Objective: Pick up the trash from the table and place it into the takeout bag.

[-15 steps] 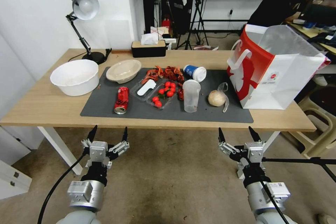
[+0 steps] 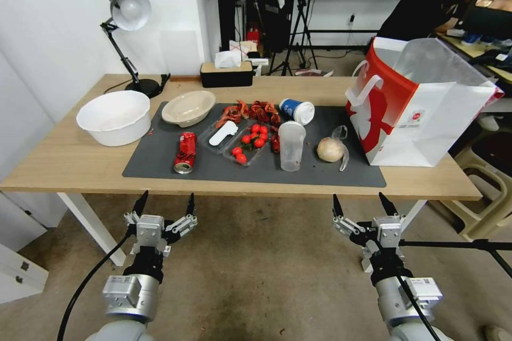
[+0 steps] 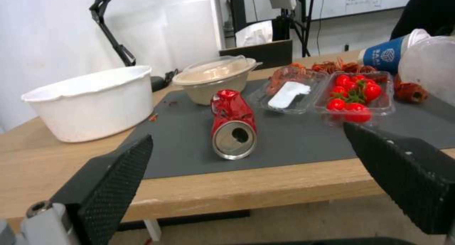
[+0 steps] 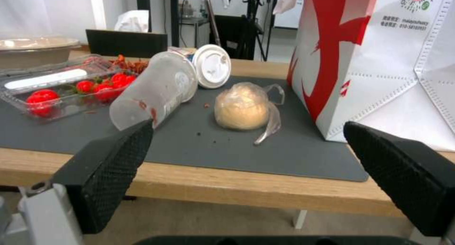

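Right wrist view: takeout bag (image 4: 379, 67) printed text; head view: round logo.

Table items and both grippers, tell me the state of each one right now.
Left gripper: open, in front of the table edge.
Right gripper: open, in front of the table edge.
Red can: crushed, on its side.
Clear plastic cup: empty.
Blue paper cup: lidded, on its side.
Beige ball: wrapped, on the mat.
Takeout bag: upright, open.
Beige bowl: upright.
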Robot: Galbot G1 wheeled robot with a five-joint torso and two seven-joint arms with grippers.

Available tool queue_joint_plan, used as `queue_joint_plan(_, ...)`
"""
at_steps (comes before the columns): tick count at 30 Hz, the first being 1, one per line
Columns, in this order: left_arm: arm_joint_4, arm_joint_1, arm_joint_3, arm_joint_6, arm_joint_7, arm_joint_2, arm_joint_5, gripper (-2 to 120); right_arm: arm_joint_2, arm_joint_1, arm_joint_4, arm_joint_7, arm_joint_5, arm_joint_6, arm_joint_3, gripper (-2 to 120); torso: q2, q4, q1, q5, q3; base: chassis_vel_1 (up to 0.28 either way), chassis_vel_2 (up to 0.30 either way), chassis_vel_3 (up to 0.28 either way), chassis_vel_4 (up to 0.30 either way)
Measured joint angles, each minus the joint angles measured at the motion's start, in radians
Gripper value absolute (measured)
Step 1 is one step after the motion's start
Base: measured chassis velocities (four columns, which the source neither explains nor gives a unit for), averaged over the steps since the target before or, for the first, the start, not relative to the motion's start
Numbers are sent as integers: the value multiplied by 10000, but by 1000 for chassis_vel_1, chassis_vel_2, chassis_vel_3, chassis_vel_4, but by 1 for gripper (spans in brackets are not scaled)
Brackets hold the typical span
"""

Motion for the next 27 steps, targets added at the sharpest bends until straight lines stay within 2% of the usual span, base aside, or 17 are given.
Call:
queue_joint_plan(16, 0, -43, 0, 68, 0, -5, -21, 100, -9, 72, 0, 43, 87, -109, 7, 100, 0, 0, 0, 0, 1, 0, 0, 0, 0)
queue_joint_plan(19, 0, -137, -3, 240, 1, -23, -86, 100, -66, 437, 38, 280, 517, -674, 135, 100, 0, 0, -2, 2, 0, 0, 0, 0, 0)
queue_joint_plan(20, 1, -355, -4, 482, 0, -55, -172, 100, -149, 945, 117, 603, 1098, -1425, 309, 100, 0, -3, 0, -4, 0, 0, 0, 0, 0)
queue_joint_plan(24, 5, -291, -8, 329, 2, -39, -138, 100, -127, 1260, 70, 429, 847, -966, 209, 100, -3, 6, 3, 7, 3, 0, 0, 0, 0)
queue_joint_plan(25, 19, -475, -9, 635, 6, -64, -260, 100, -194, 1487, 37, 598, 1236, -1236, 274, 100, -2, -2, 0, 3, 2, 0, 0, 0, 0)
queue_joint_plan(26, 29, -691, -14, 969, 7, -105, -409, 100, -257, 1712, 37, 756, 1551, -1487, 365, 100, -1, 6, -1, -3, 0, 0, 0, 0, 0)
queue_joint_plan(27, 29, -691, -14, 969, 7, -105, -409, 100, -257, 1712, 37, 756, 1551, -1487, 365, 100, -1, 6, -1, -3, 0, 0, 0, 0, 0)
